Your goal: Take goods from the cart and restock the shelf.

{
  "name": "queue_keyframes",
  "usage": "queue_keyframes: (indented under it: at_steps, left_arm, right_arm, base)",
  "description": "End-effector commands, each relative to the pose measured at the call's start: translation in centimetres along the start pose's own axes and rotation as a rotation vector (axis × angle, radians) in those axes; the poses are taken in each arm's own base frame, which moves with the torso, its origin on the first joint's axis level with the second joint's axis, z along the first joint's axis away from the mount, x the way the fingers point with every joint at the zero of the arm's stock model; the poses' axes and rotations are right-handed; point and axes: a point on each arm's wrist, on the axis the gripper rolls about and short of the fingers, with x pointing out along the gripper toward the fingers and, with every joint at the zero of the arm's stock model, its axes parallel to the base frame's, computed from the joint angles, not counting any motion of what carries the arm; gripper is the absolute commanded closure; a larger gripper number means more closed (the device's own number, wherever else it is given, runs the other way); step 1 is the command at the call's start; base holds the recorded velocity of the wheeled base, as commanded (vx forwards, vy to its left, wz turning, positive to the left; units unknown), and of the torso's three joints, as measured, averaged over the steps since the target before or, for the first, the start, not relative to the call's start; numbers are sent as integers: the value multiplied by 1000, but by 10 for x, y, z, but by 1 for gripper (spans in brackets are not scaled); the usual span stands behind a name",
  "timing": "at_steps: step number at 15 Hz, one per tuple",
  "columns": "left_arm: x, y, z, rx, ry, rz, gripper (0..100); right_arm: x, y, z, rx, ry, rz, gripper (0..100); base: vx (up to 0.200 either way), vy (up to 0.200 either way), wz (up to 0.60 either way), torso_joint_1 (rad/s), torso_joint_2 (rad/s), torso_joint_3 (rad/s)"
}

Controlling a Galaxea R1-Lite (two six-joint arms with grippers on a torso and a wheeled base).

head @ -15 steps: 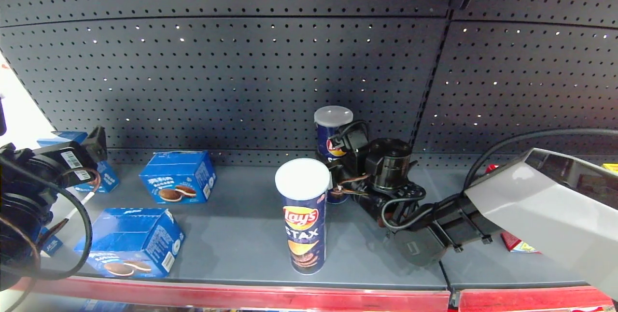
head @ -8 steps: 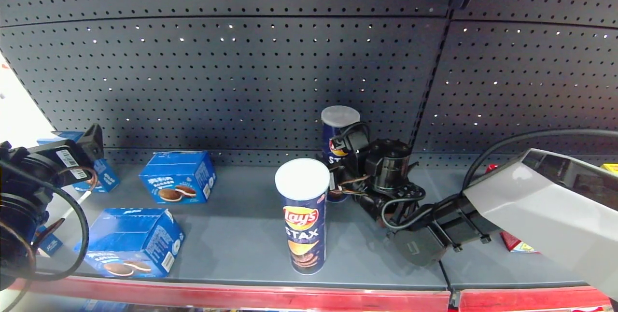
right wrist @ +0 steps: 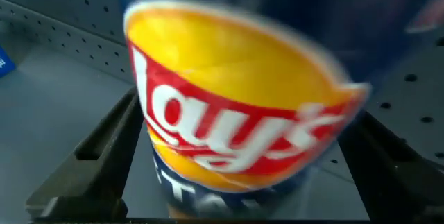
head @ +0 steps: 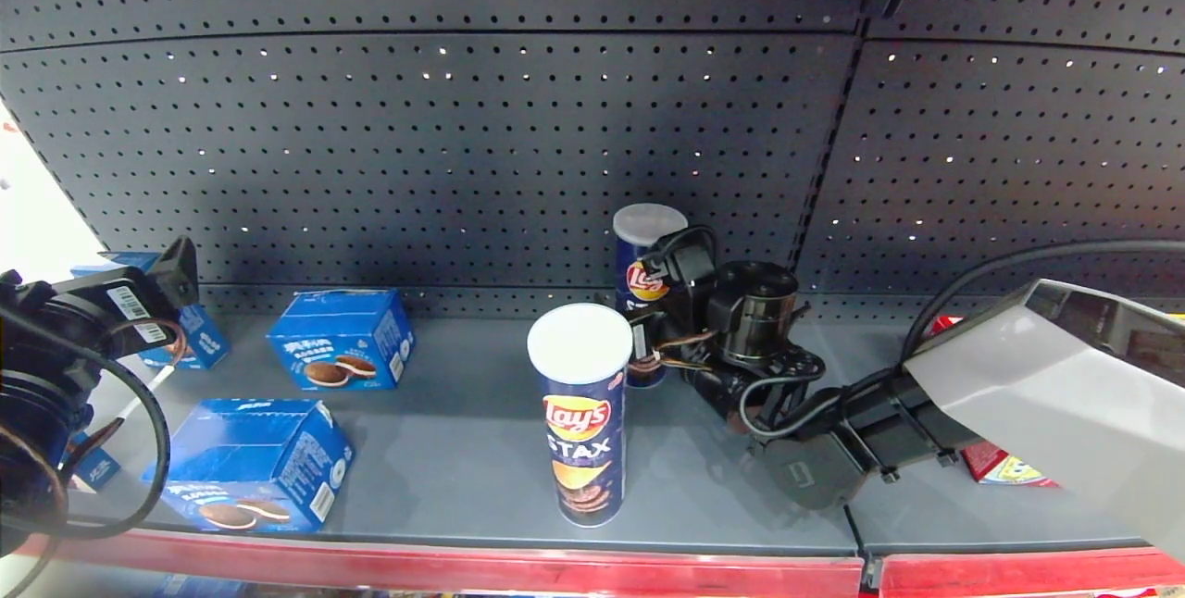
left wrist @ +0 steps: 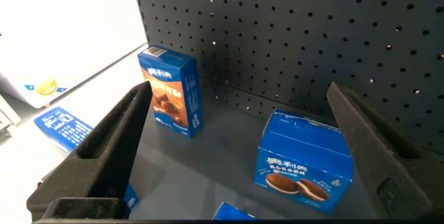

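Dark pegboard (head: 463, 144) backed a grey shelf (head: 463, 413) w/ a red front lip (head: 463, 570). We saw two chip cans near the middle. The front can (head: 581, 413), white lid on, stood upright close to the lip, apart from the right arm (head: 1018, 376). The rear can (head: 643, 255) was further back, near the pegboard & a bit right of the front can. Its base was hidden behind the front can & the arm, so we couldn't tell if it touched the shelf. The R fingers (right wrist: 97, 161) were open around the rear can, one on each side, w/ its label filling the gap btwn them. The right arm came in from the right, low over the shelf.

On the left we had two blue cookie boxes: the back box (head: 343, 339) near the pegboard & the front box (head: 255, 464) near the lip, apart from each other. A small box (left wrist: 170, 92) stood upright at the far left by the pegboard. The L fingers (left wrist: 114, 148) were spread wide w/ nothing btwn them. They hovered at the shelf's left end, pointing toward the back box & small box, touching neither. A red packet (head: 1004, 467) lay on the right, partly hidden behind the right arm.
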Motion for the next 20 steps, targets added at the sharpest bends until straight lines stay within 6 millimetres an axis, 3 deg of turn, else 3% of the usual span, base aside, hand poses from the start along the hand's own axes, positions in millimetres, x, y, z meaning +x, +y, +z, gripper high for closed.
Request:
queue_keyframes:
  at_steps: [1,8,14,18,20]
  left_arm:
    - [0,0,0,1,0,-1,0]
    - [0,0,0,0,1,-1,0]
    - [-3,2,-5,10,16,-1,0]
    - [-7,5,-6,9,17,-2,0]
    - [-7,5,-6,8,16,-2,0]
  right_arm:
    - [-11,-4,9,0,0,3,0]
    - [-54,-14,18,-11,46,23,0]
    - [-106,-33,37,-8,53,30,0]
    - [-166,-58,51,-6,54,4,0]
    - [-190,-77,62,-9,73,-122,0]
  base:
    - [0,0,0,0,0,0]
    - [0,0,0,0,0,0]
    - [0,0,0,0,0,0]
    - [0,0,0,0,0,0]
    - [0,0,0,0,0,0]
